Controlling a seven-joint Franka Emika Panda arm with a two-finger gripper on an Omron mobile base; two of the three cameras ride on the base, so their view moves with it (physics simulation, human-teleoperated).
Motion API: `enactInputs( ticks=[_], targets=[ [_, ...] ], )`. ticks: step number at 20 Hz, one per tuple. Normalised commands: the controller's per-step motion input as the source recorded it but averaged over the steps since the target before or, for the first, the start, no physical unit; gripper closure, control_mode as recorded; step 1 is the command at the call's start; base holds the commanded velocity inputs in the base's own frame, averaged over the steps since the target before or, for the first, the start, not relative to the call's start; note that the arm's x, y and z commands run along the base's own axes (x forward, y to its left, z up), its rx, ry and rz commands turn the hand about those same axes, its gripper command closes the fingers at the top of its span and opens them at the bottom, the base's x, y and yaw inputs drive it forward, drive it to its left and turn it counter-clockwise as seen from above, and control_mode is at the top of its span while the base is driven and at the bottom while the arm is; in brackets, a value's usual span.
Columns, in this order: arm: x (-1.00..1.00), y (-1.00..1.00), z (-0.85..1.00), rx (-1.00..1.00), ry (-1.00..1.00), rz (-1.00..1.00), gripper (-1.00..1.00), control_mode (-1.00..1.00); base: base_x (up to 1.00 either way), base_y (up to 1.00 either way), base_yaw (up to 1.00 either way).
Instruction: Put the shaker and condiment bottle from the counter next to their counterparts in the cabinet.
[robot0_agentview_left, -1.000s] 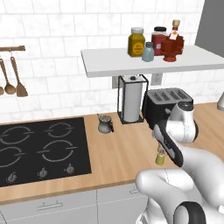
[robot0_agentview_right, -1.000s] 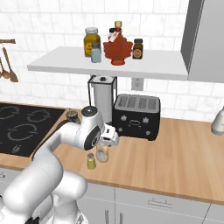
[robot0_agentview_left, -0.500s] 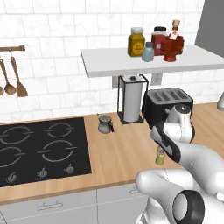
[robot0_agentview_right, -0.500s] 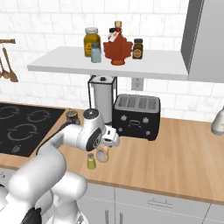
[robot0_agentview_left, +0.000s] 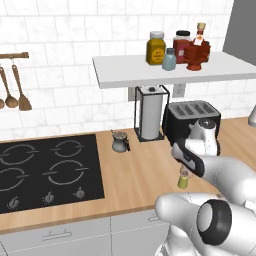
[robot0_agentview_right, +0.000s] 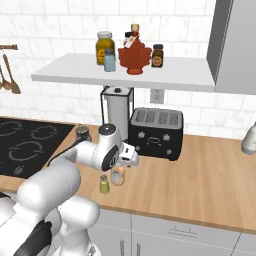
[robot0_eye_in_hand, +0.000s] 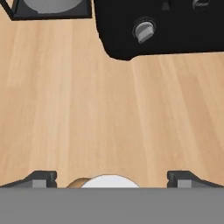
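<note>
Condiment bottle (robot0_agentview_right: 118, 175): you have it upright on the counter (robot0_agentview_right: 210, 175) in front of the toaster (robot0_agentview_right: 155, 132), long axis vertical, cap up.
Gripper (robot0_eye_in_hand: 111, 180): open, fingers either side of the cap, bottle directly below.
Shaker (robot0_agentview_right: 104, 184): just beside the bottle, farther from the toaster.

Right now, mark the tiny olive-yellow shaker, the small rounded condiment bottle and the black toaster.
Tiny olive-yellow shaker (robot0_agentview_right: 104, 185): right base view, on its cylindrical body.
Small rounded condiment bottle (robot0_agentview_right: 118, 176): right base view, on its orange-tan upper part.
Black toaster (robot0_agentview_right: 155, 135): right base view, on its front face.
</note>
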Motion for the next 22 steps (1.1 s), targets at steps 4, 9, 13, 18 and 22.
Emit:
enactInputs(
  ticks=[4,9,13,18,22],
  targets=[
    [0.0,-0.03,-0.24,0.0,0.0,0.0,-1.0,-1.0,0.0,0.0,0.0],
    [0.0,0.01,-0.43,0.0,0.01,-0.01,1.0,-1.0,0.0,0.0,0.0],
    [-0.07,0.02,-0.05,0.0,-0.01,-0.01,1.0,-1.0,0.0,0.0,0.0],
    [-0.06,0.09,0.16,-0.01,-0.03,-0.08,1.0,-1.0,0.0,0.0,0.0],
    [0.0,0.0,0.93,-0.07,-0.01,-0.22,1.0,-1.0,0.0,0.0,0.0]
  ],
)
